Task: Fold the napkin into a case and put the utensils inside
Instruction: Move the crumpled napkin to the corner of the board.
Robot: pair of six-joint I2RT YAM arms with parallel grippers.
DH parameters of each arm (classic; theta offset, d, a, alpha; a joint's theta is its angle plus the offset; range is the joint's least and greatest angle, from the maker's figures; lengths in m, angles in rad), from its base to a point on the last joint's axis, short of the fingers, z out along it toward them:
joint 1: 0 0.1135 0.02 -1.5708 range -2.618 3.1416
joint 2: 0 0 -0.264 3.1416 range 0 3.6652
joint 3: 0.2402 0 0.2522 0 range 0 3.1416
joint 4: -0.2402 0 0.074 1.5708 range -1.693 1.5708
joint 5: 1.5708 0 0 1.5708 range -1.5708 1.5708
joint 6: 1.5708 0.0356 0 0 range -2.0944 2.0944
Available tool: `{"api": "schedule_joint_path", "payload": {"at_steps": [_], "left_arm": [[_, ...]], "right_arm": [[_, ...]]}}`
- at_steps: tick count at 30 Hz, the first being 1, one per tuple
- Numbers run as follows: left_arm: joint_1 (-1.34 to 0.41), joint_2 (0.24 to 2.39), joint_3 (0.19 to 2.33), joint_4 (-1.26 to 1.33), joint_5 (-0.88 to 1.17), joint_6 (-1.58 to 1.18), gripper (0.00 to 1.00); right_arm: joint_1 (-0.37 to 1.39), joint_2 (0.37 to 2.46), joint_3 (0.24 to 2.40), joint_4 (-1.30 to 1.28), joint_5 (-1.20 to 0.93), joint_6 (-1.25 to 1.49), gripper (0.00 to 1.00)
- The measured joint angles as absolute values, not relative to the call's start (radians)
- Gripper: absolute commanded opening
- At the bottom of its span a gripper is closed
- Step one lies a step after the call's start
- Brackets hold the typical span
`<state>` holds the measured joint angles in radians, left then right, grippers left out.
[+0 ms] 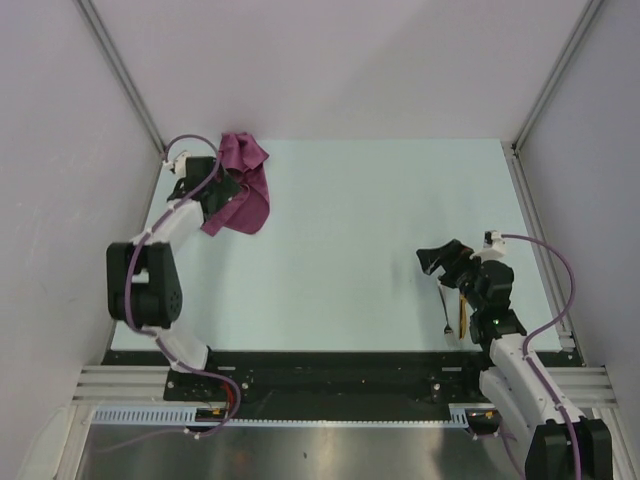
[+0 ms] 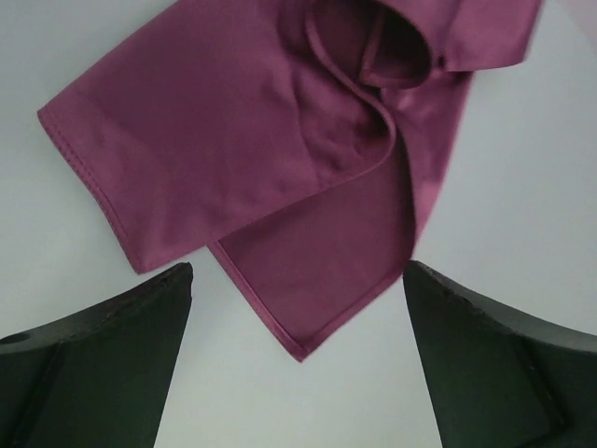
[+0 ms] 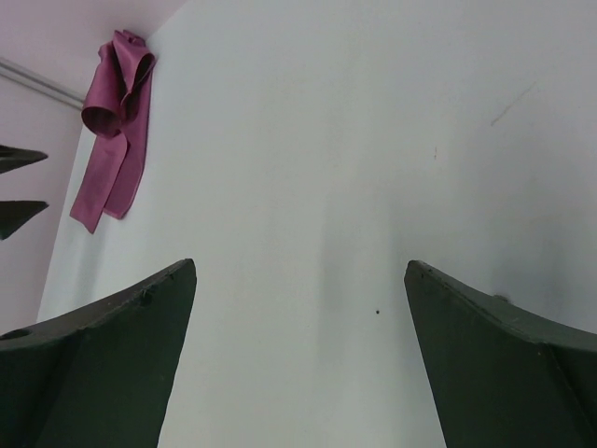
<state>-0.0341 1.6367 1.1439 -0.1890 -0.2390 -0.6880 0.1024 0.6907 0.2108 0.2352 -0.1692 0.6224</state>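
Napkin (image 1: 243, 185) sits crumpled in the far-left corner of the pale table (image 1: 350, 250). It's plum-magenta cloth, bunched up at the far end w/ a loop of hem standing open. Flatter flaps lie toward the near side, one ending in a pointed corner. Not folded flat yet.

L arm is stretched out to it, w/ the L gripper (image 1: 218, 190) right at the cloth's left edge. Claw is spread wide. In the wrist cam its dark fingers (image 2: 103, 355) stand either side of that pointed corner, w/ nothing pinched.

R gripper (image 1: 438, 262) hangs over the near-right part of the table, well apart from the napkin. It's spread wide too, and from its own cam there's only bare tabletop between the two tips. In that view the napkin shows small at the far upper left, w/ two dark tips beside it at the frame's left edge.

Utensils (image 1: 456, 310) lie on the table by the near-right edge, partly tucked under the R arm's wrist. A golden-yellow piece (image 1: 463, 315) and a thin silver piece (image 1: 446, 305) lie side by side, approx. parallel, running near-to-far. They're too small to make out which kind each is. Both are well apart from the napkin.
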Motion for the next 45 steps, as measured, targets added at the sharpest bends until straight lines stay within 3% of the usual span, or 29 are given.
{"api": "schedule_joint_path", "payload": {"at_steps": [5,9,12,17,19,22,27,31,33,39,45], "left_arm": [[0.044,1.868,1.285,-0.318,-0.174,-0.727,0.95],[0.083,1.901,1.245,-0.379,-0.199,-0.772,0.94],[0.094,1.882,1.212,-0.367,-0.216,-0.805,0.85],[0.11,1.891,1.201,-0.327,-0.192,-0.838,0.42],[0.123,1.902,1.2,-0.299,-0.165,-0.847,0.3],[0.136,1.909,1.184,-0.25,-0.118,-0.858,0.0],[0.139,1.867,1.096,-0.168,-0.064,-0.867,0.0],[0.099,1.745,0.94,-0.147,-0.017,-0.901,0.0],[0.055,1.662,0.846,-0.146,0.021,-0.926,0.0],[-0.091,1.344,0.547,-0.128,0.12,-1.014,0.0],[-0.111,0.936,0.321,-0.21,0.12,-1.084,0.0]], "right_arm": [[0.111,0.711,0.211,0.236,-0.198,0.644,1.0],[0.152,0.713,0.212,0.226,-0.187,0.642,1.0],[0.204,0.728,0.224,0.207,-0.154,0.631,1.0],[0.292,0.823,0.278,0.201,-0.096,0.616,1.0],[0.345,0.876,0.313,0.197,-0.052,0.607,1.0],[0.431,0.967,0.374,0.198,0.013,0.591,1.0],[0.549,1.235,0.58,0.193,0.088,0.555,0.92],[0.595,1.449,0.768,0.154,0.088,0.549,0.82],[0.613,1.567,0.885,0.112,0.087,0.551,0.82],[0.692,1.813,1.156,-0.034,0.091,0.585,0.81],[0.811,1.934,1.234,-0.097,0.089,0.685,0.69]]}}
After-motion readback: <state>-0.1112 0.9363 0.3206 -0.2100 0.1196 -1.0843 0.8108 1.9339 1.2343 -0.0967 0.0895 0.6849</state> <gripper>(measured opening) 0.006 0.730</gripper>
